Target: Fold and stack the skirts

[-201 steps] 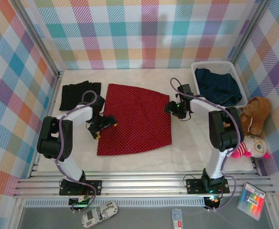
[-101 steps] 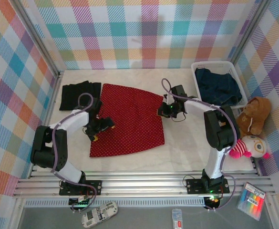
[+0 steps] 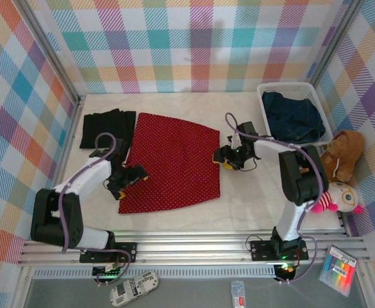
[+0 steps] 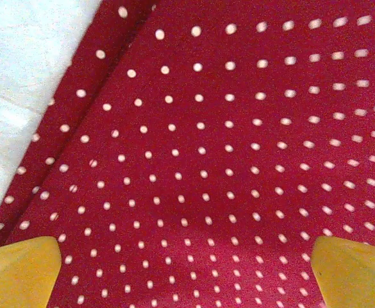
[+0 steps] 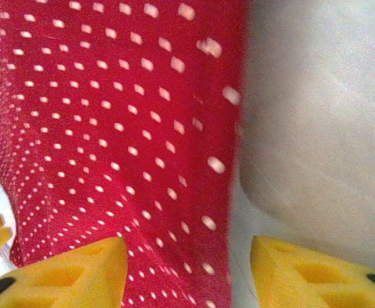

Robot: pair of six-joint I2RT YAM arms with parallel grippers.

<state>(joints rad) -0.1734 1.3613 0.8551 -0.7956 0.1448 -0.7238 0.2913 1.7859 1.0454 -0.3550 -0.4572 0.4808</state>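
Bright even light, soft shadows; red skirt (image 5: 110, 128) blurred in right wrist close-up.

The pale worktop (image 3: 258, 192) carries 2 skirts. The red skirt (image 3: 171, 160) with white dots lies spread flat at the centre of the frame, and the black skirt (image 3: 107, 120) lies just beside it at the upper left. A white basket (image 3: 294, 86) stands at the upper right. A teddy bear (image 3: 342, 154) and a doll (image 3: 338, 197) sit at the right edge.

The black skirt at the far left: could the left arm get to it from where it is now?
Probably yes. The left gripper is open and empty over the left edge of the red skirt, and the black skirt lies flat just beyond it, with nothing lying between them.
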